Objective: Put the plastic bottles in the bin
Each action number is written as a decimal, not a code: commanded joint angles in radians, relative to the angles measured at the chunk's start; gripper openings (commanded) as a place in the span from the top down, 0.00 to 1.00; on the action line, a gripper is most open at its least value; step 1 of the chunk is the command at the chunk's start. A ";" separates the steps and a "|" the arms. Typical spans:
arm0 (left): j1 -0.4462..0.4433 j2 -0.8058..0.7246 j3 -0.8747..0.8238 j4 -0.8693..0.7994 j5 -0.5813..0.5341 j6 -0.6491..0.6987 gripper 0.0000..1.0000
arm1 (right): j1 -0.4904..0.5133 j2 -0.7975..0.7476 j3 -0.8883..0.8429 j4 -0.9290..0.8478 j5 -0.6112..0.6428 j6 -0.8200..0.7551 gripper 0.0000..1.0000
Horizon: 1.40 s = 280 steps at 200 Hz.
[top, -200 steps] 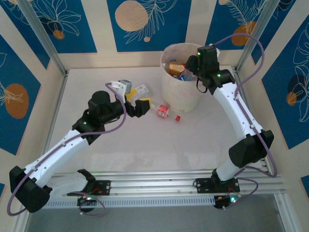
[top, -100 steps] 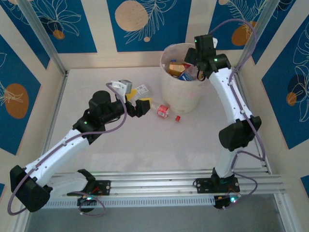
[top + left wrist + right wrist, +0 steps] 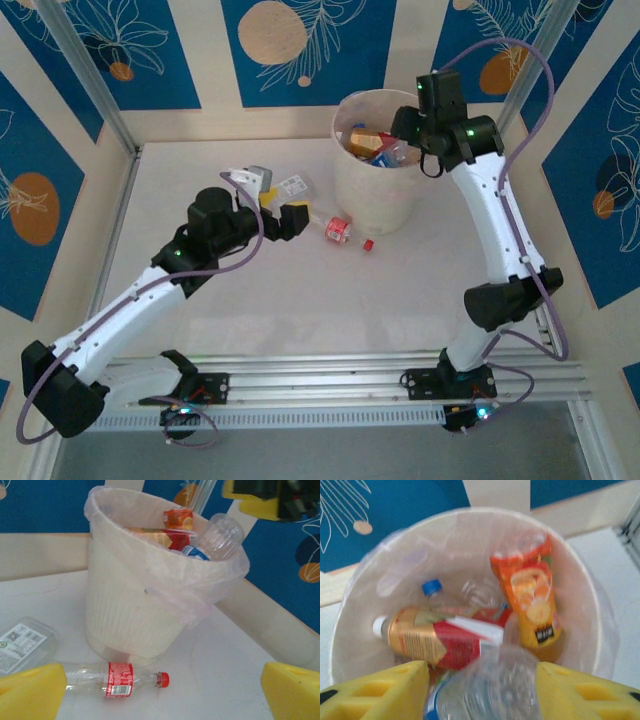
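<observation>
Round white ribbed bin (image 3: 130, 610), thin translucent bag liner, on the tabletop (image 3: 210, 650); holds a crushed orange-label bottle (image 3: 532, 600) among others. Red-label clear bottle (image 3: 117, 680) lies flat at the bin's base. Left claw (image 3: 164, 692): yellow fingers wide apart. Right claw (image 3: 482, 692), over the bin: fingers flank a clear ribbed bottle (image 3: 487, 677); cannot tell whether it is gripped.

No readable text on plastic bottles (image 3: 115, 679)

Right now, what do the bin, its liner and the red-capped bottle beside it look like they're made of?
The bin: probably rigid white plastic, matte, faintly ribbed wall. The liner: thin translucent plastic film, wrinkled and draped over the rim. The red-capped bottle: thin clear glossy plastic, since the table shows through; its red label looks like printed film.
</observation>
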 commanded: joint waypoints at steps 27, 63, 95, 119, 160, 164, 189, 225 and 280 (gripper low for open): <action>-0.005 0.037 0.064 -0.078 -0.095 -0.031 0.00 | -0.016 -0.077 -0.147 0.004 -0.096 0.032 0.53; -0.004 0.044 0.067 -0.080 -0.107 -0.040 0.01 | -0.049 -0.044 -0.167 0.024 -0.112 0.007 0.58; -0.001 0.052 0.068 -0.082 -0.108 -0.042 0.01 | -0.071 -0.001 -0.155 0.012 -0.132 0.004 0.61; 0.005 0.067 0.081 -0.119 -0.150 -0.052 0.00 | -0.070 0.015 -0.165 0.010 -0.131 0.007 0.62; 0.066 0.147 0.181 -0.313 -0.224 -0.077 0.00 | -0.071 0.033 -0.102 -0.025 -0.122 -0.001 0.63; 0.078 0.159 0.191 -0.331 -0.223 -0.076 0.01 | -0.070 0.035 -0.089 -0.031 -0.121 -0.001 0.62; 0.157 0.230 0.234 -0.386 -0.176 -0.062 0.01 | -0.062 0.033 -0.016 -0.053 -0.120 -0.014 0.51; 0.235 0.329 0.287 -0.407 -0.141 -0.022 0.00 | -0.053 0.015 0.070 -0.074 -0.122 -0.034 0.34; 0.278 0.588 0.520 -0.559 -0.140 0.177 0.01 | -0.052 -0.080 0.042 -0.067 -0.153 -0.021 0.20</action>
